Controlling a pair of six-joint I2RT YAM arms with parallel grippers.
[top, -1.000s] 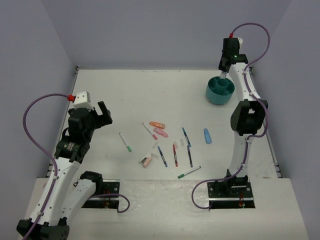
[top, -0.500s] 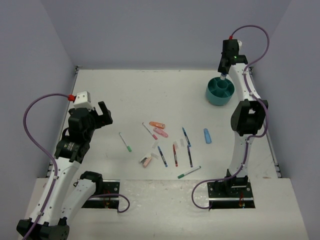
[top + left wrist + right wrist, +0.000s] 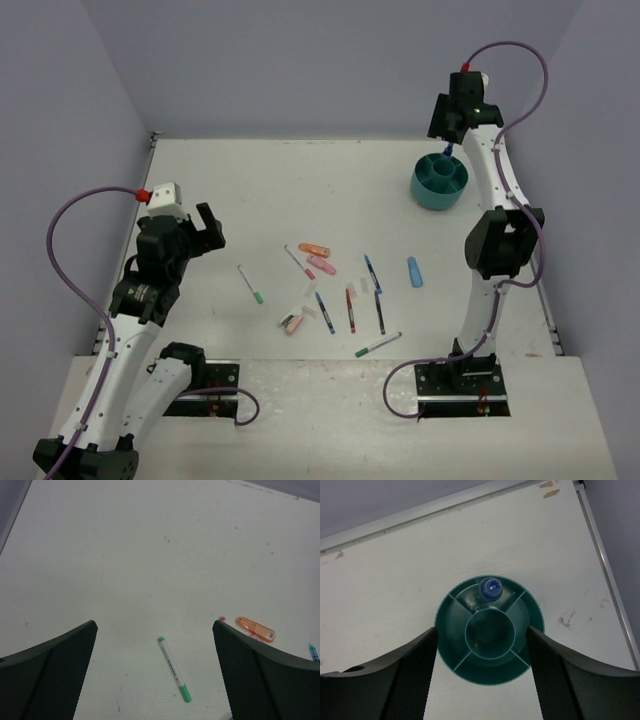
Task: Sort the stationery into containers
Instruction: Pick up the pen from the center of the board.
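Observation:
The teal organizer (image 3: 440, 182) stands at the back right. A blue-capped bottle (image 3: 491, 587) stands in its far compartment. My right gripper (image 3: 447, 143) hangs open and empty above the organizer (image 3: 451, 635), its jaws on either side of it in the right wrist view (image 3: 481, 630). My left gripper (image 3: 205, 228) is open and empty above the left of the table. A green-capped pen (image 3: 173, 669) lies between its jaws (image 3: 154, 625), far below. An orange highlighter (image 3: 255, 629) lies to the right.
Loose items lie mid-table: green pen (image 3: 251, 284), orange highlighter (image 3: 314, 250), pink highlighter (image 3: 322, 265), light-blue highlighter (image 3: 415, 271), red pen (image 3: 350, 309), blue pen (image 3: 372, 272), another green pen (image 3: 377, 345), pink eraser (image 3: 293, 323). Walls enclose the table at back and sides.

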